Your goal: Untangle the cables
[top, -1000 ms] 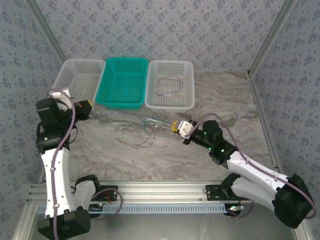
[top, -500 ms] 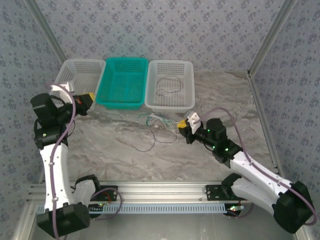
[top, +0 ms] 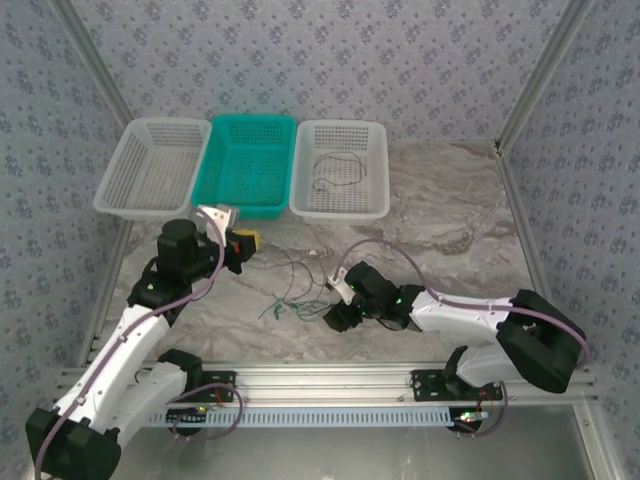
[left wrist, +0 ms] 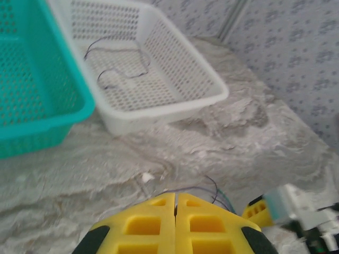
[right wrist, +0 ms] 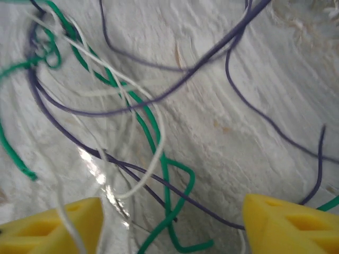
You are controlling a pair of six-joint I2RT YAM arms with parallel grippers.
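The cables (top: pixel 295 285) lie as a loose tangle of thin green, purple and white wires on the marble table, between my two grippers. My left gripper (top: pixel 243 243) sits just left of the tangle. In the left wrist view its yellow fingers (left wrist: pixel 175 197) are pressed together, and a thin dark cable (left wrist: pixel 204 186) runs up to their tips. My right gripper (top: pixel 333 312) hangs low at the tangle's right edge. It stands open (right wrist: pixel 169 227), with a green cable (right wrist: pixel 153 127), a purple cable (right wrist: pixel 212 53) and a white cable (right wrist: pixel 127 95) lying on the table between its fingers.
Three baskets stand in a row at the back: a white one (top: pixel 112 200), a teal one (top: pixel 245 207) and a white one (top: pixel 340 208) holding a single dark cable (top: pixel 335 170). The arm bases and a metal rail (top: pixel 320 385) line the near edge.
My left gripper swung right from beside the left white basket to the tangle, still shut. My right gripper moved left and nearer and opened; the cables now lie lower on the table.
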